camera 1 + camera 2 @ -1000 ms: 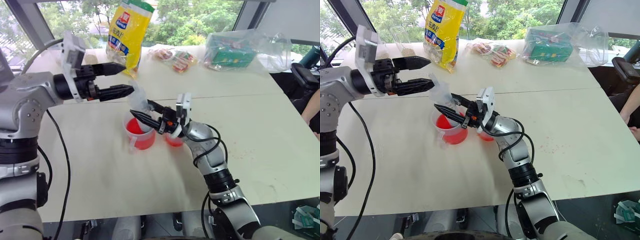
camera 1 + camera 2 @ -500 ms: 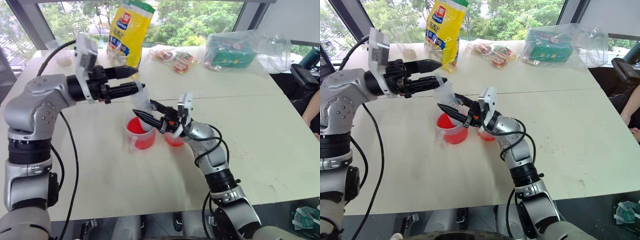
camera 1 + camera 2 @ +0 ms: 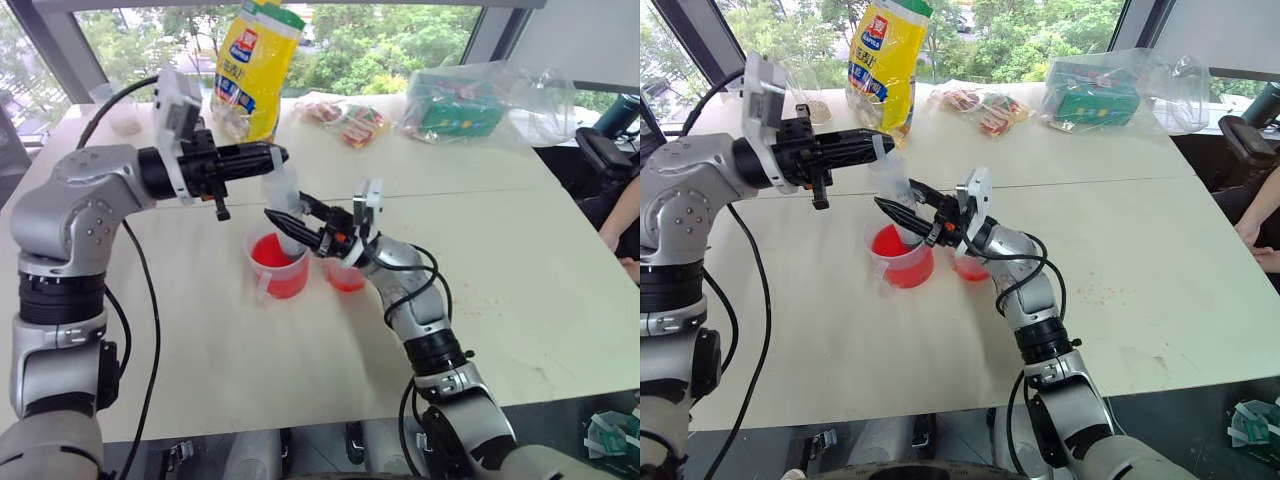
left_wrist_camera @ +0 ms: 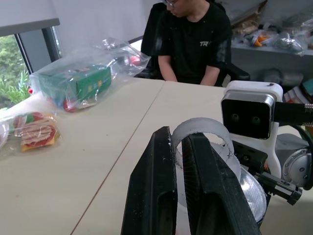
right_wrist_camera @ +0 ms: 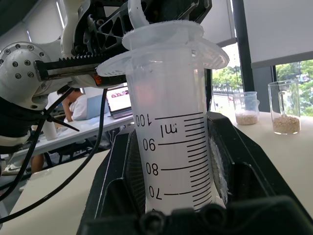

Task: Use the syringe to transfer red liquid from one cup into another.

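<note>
A pale worktop (image 3: 200,350) runs under windows. The left claw (image 3: 268,157) pinches the syringe's (image 3: 283,205) plunger top. The syringe stands in the handled cup (image 3: 280,268) of red liquid (image 3: 270,252), its barrel clamped by the right claw (image 3: 290,215). The small cup (image 3: 347,277) sits at its 3 o'clock.

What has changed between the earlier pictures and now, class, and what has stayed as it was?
The left hand, open a second ago, has closed its fingers on the plunger ring atop the syringe. The right hand stays clamped on the syringe's barrel above the handled beaker of red liquid. The smaller cup has not moved.
</note>
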`<state>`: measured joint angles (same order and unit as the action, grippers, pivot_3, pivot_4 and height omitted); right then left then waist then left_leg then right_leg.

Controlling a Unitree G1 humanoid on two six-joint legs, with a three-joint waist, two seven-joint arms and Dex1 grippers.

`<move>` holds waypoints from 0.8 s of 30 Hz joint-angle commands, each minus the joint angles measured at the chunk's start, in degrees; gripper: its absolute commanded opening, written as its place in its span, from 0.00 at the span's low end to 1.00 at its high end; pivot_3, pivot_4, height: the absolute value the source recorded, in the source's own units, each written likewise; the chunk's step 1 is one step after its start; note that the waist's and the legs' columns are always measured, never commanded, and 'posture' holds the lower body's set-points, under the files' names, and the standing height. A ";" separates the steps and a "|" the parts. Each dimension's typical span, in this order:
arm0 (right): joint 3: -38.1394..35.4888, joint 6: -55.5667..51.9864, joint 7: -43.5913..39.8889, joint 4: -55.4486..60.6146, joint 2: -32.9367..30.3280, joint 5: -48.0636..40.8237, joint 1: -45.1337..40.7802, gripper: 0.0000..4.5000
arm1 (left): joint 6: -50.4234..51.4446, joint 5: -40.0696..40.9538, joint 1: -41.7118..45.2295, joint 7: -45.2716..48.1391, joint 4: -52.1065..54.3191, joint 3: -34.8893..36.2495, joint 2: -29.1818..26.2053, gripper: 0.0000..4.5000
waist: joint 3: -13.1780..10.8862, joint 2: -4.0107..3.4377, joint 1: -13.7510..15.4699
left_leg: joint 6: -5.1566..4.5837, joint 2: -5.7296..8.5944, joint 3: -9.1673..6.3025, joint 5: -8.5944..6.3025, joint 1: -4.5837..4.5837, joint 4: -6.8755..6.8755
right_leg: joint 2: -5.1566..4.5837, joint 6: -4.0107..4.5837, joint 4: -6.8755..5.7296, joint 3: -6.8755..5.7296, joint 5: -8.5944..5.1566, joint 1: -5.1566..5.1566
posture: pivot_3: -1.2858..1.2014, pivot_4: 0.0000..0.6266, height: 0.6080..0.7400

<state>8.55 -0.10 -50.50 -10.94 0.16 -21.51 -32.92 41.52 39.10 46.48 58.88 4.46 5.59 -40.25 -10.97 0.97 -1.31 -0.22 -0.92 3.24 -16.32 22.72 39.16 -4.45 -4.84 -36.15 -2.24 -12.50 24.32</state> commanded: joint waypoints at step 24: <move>4.70 -4.59 -3.82 -2.44 1.57 -0.55 3.00 0.31 | -1.97 -0.45 6.31 -1.91 -2.75 3.23 -0.32 0.06 | 0.00 0.00 -1.10 | 0.03 -0.03 0.01 0.01 -0.07 -0.03 | -0.02 0.06 -0.01 0.03 0.02 -0.03 | 0.52 0.24 1.00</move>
<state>7.90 -2.47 -50.58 -11.30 1.09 -23.34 -32.41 41.85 38.90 49.10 58.78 1.88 5.49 -39.87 -10.97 0.97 -2.42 -0.19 -0.95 3.25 -16.31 22.64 39.12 -4.47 -4.78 -36.16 -2.21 -12.48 24.28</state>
